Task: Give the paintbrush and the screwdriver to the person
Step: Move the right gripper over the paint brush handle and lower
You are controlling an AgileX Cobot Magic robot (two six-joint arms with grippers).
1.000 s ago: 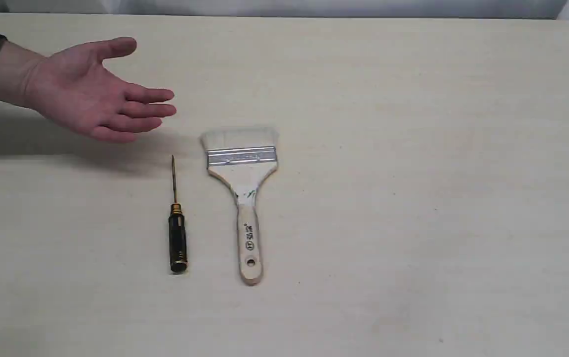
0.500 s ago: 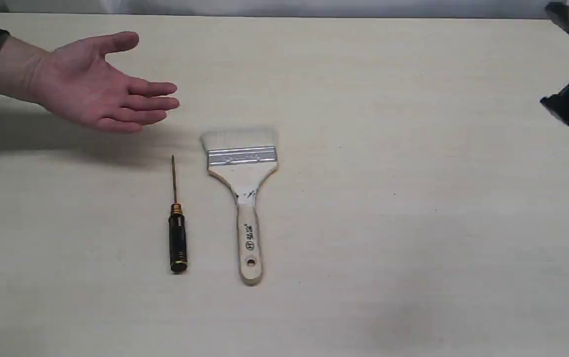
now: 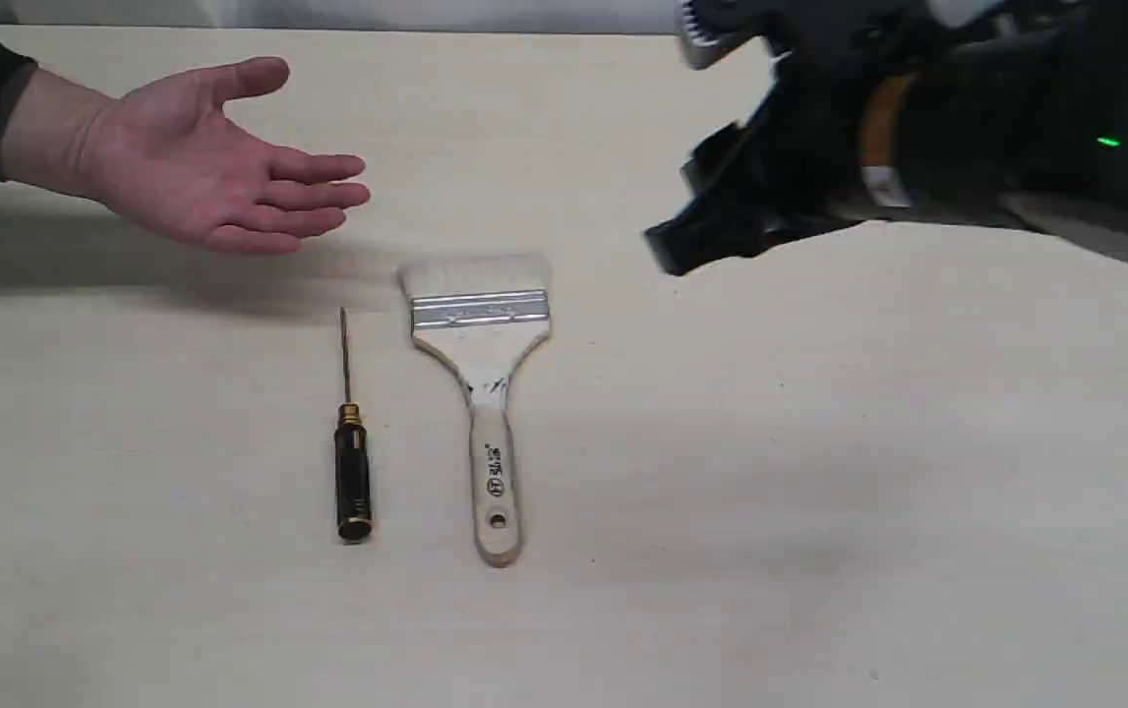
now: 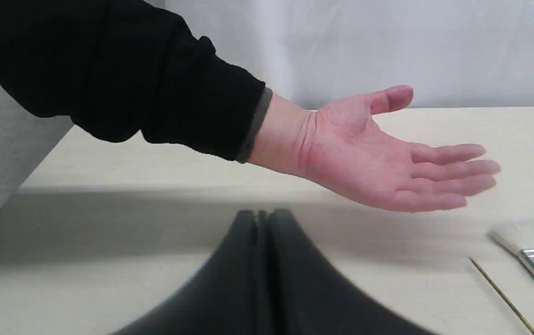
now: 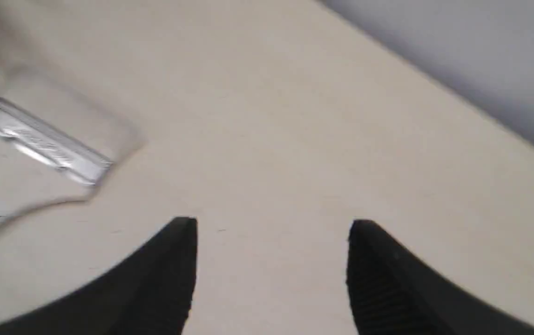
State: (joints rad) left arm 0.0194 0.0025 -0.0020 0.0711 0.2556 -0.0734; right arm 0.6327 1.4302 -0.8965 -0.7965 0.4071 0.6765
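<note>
Pale wood-look table (image 3: 819,442) with a grey wall behind it, and hardly anything on it. The paintbrush (image 3: 485,393) lies flat around the middle. Its long axis runs near-to-far in the exterior view, bristles toward the far edge and handle toward the near edge. The screwdriver (image 3: 351,462) lies just beside it on the left and parallel, not touching, with its thin shaft pointing toward the far side.

The right gripper (image 3: 686,138) is the one that matters. It hangs above the table, off to the right of the bristle end and a bit farther back, blurry, with its jaws spread wide and nothing between them. The right wrist view shows the silver ferrule off to one side of the fingers (image 5: 173,260), not between them. So it probably needs to shift toward the brush and line its jaws up across the brush before it can pinch.

The left gripper (image 4: 262,216) has its fingers pressed together, empty, and isn't in the exterior view.

The person's hand (image 3: 200,167) waits open, palm up, at the far left, near the screwdriver tip. Nothing stands between the right gripper and the brush.
</note>
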